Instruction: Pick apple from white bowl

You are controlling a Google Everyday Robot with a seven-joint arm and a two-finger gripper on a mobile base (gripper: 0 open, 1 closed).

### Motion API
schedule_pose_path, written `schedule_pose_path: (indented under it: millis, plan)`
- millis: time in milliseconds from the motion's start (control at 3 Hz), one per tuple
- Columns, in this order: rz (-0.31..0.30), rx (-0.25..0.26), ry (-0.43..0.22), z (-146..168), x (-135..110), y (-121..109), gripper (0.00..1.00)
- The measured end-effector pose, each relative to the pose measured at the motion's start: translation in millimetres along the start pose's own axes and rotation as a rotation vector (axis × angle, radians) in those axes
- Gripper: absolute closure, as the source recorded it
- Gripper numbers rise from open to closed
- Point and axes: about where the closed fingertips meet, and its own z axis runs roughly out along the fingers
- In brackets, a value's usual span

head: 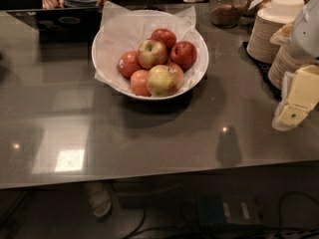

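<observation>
Counter [149,153] edge nearest; white bowl [202,71] mid-counter, apple [162,80] at its 6 o'clock rim. Gripper [295,103] at bowl's 3 o'clock, well apart; can't tell its state.

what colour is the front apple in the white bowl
The apple is pale yellow-green with a reddish blush, camera view; gripper at far right.

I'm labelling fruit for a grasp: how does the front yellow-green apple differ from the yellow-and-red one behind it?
The front apple is bigger than the rear apple. The front apple lies by the white bowl's near rim; the rear apple sits mid-pile, showing its stem dimple. Both are yellowish with red blush. The claw is off to the right, outside the white bowl.
</observation>
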Motion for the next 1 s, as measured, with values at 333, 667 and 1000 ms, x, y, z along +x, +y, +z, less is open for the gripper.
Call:
schedule_pose_path:
  millis: [333,667,1000]
  plan:
    - [0.000,0.000,0.000,0,0,0,0.00]
    - [0.003,0.002,-0.044,3,-9,-3,0.00]
    - [0.003,-0.007,-0.111,14,-27,-6,0.00]
